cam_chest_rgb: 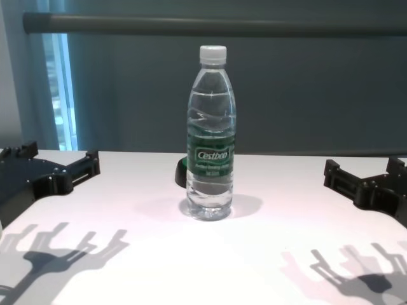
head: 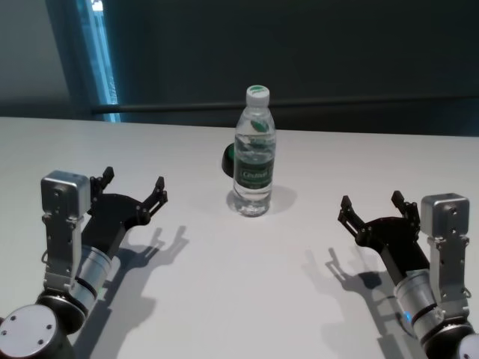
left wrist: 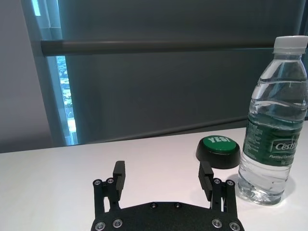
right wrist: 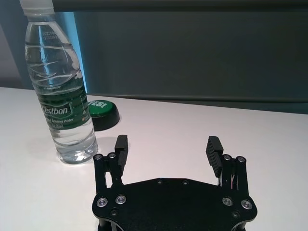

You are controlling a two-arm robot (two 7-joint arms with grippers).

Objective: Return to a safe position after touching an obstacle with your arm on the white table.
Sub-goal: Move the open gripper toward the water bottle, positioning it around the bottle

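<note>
The obstacle, a tall clear water bottle [head: 254, 153] with a white cap and dark green label, stands upright at the middle of the white table [head: 224, 299]. It also shows in the left wrist view [left wrist: 272, 130], right wrist view [right wrist: 60, 91] and chest view [cam_chest_rgb: 210, 136]. My left gripper [head: 133, 187] is open and empty, low over the table left of the bottle and well apart from it. My right gripper [head: 371, 206] is open and empty to the bottle's right, also apart. Both show in their wrist views, left [left wrist: 163, 175] and right [right wrist: 167, 149].
A low black round button with a green top [left wrist: 218, 150] sits on the table just behind the bottle, partly hidden by it in the head view [head: 229, 158]. A dark wall and a horizontal rail [cam_chest_rgb: 191, 24] run behind the table's far edge.
</note>
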